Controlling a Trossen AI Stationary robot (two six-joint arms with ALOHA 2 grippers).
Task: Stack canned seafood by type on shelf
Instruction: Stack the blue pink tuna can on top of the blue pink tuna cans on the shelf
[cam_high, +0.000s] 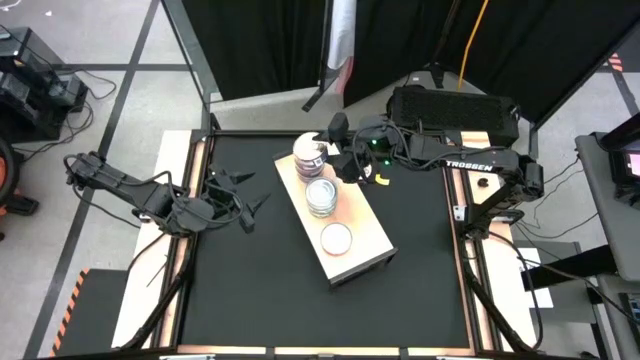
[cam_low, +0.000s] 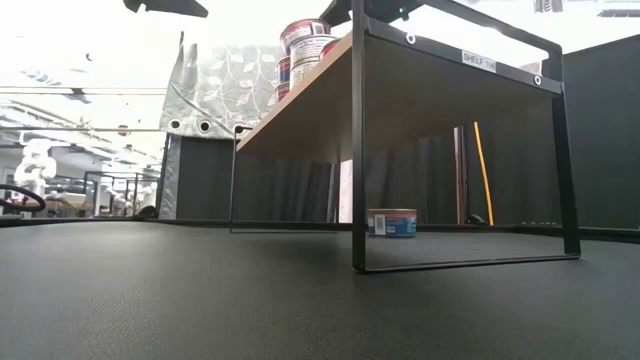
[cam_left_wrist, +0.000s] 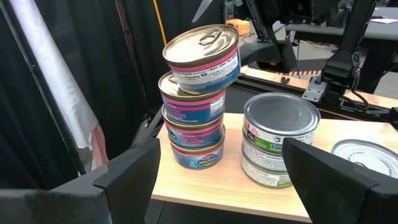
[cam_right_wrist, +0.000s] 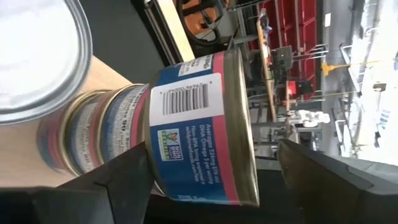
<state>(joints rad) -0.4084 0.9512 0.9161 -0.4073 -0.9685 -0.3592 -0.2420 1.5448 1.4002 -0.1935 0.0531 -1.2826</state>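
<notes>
The light-wood shelf (cam_high: 368, 222) stands on a black metal frame (cam_low: 358, 150). A stack of pink-and-blue tins (cam_left_wrist: 194, 127) stands at its far end; the top tin (cam_left_wrist: 202, 56) lies tilted on it. Beside it is a green-labelled stack of three (cam_left_wrist: 277, 140), then a single tin (cam_high: 336, 238). My right gripper (cam_high: 335, 150) is open at the tall stack, and the tilted tin (cam_right_wrist: 199, 124) shows between its fingers. My left gripper (cam_high: 250, 200) is open near the table's left edge, facing the shelf. My right gripper: whether it touches the tilted top tin I cannot tell. One finger (cam_right_wrist: 127, 180) shows right beside the tin's label side. The other finger (cam_right_wrist: 323, 174) stands clear of its lid. The tin rests tilted on the stack below.
One more tin (cam_low: 392, 222) sits on the black tabletop under the shelf. The shelf lies slantwise across the table's middle. Black tabletop (cam_high: 260, 290) spreads toward the near edge. Black curtains and a stand lie past the far edge.
</notes>
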